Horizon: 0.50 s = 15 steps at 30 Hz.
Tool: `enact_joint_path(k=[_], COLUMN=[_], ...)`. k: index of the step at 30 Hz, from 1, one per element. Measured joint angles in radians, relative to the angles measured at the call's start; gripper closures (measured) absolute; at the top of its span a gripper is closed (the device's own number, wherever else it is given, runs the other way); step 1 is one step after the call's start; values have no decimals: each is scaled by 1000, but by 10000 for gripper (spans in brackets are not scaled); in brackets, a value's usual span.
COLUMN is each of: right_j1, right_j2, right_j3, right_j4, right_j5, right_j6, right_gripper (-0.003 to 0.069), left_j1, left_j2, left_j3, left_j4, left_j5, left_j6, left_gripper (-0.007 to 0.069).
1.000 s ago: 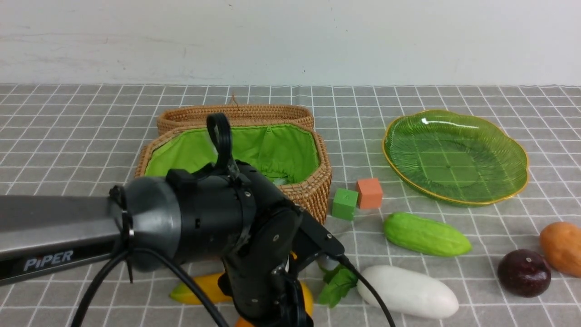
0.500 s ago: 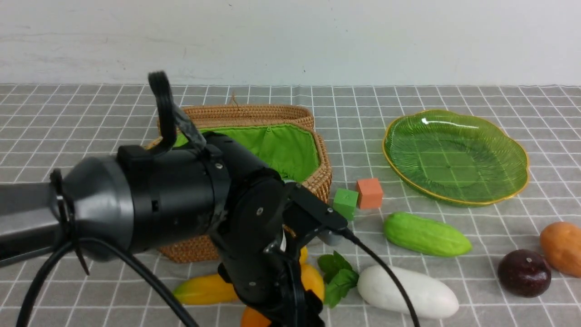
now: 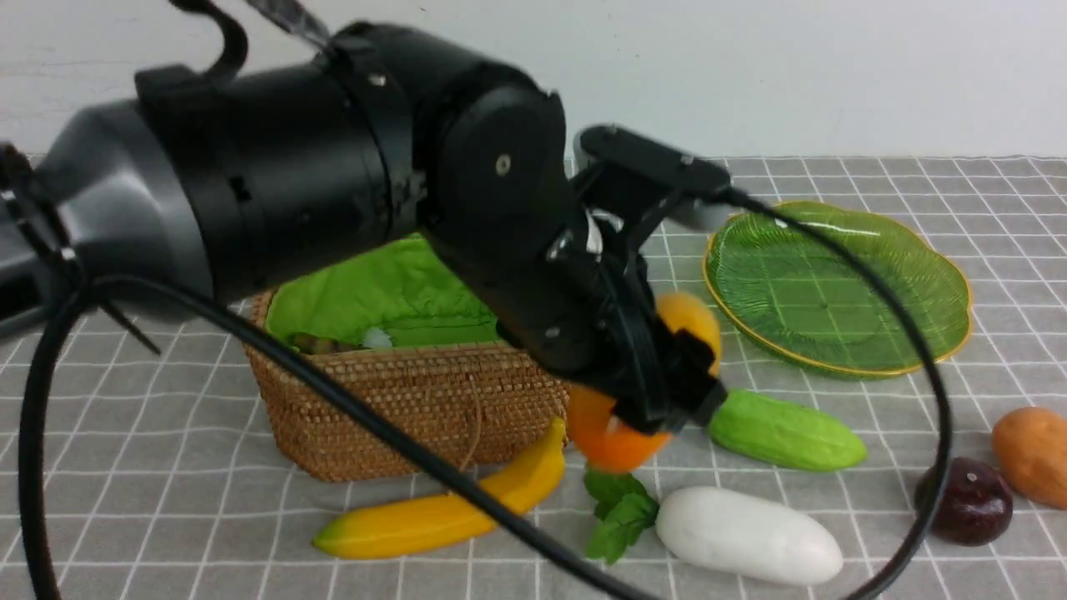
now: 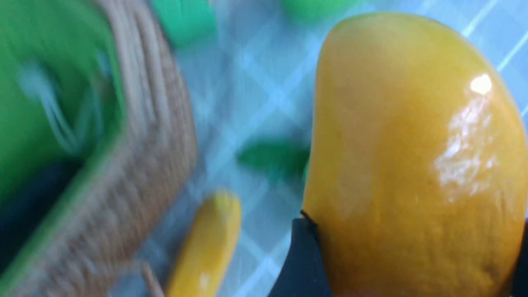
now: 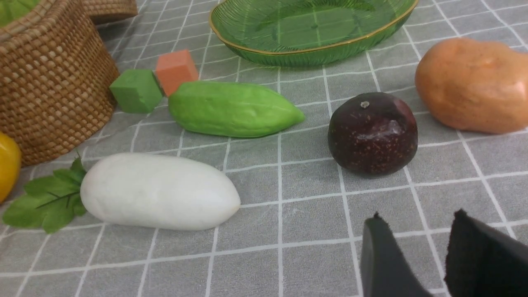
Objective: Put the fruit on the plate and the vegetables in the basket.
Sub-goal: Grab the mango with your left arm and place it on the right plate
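My left gripper holds the orange-yellow mango, which hangs above the table just right of the wicker basket. In the left wrist view the mango fills the space between both fingers. The green glass plate lies empty at the back right. On the cloth lie the banana, the white radish, the cucumber, the dark round fruit and the potato. My right gripper stands open and empty, low over the cloth near the dark fruit.
A green cube and an orange cube sit between the basket and the cucumber. The basket lid rests behind the basket. My left arm's cable loops in front of the radish and dark fruit.
My left arm has risen and swung right, lifting the mango off the cloth from beside the banana. The whole banana now shows. The right gripper is unchanged.
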Motion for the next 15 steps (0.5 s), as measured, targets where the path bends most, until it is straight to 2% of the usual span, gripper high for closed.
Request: enact_joint_path(k=[10,12,15], right_j1=[0,0,0], right_j2=[0,0,0], right_j3=[0,0,0], right_j4=[0,0,0], right_j5=[0,0,0], right_j6=[0,0,0], right_gripper=[419,419,419], left_j1=[0,0,0], left_j2=[249,291,416], left_j3=[-457,-512,-624], left_j4=[4,4,0], left_j5=[-18,-44,-197], left_j6=[-21,-28,-38], left_gripper=[71,71,71])
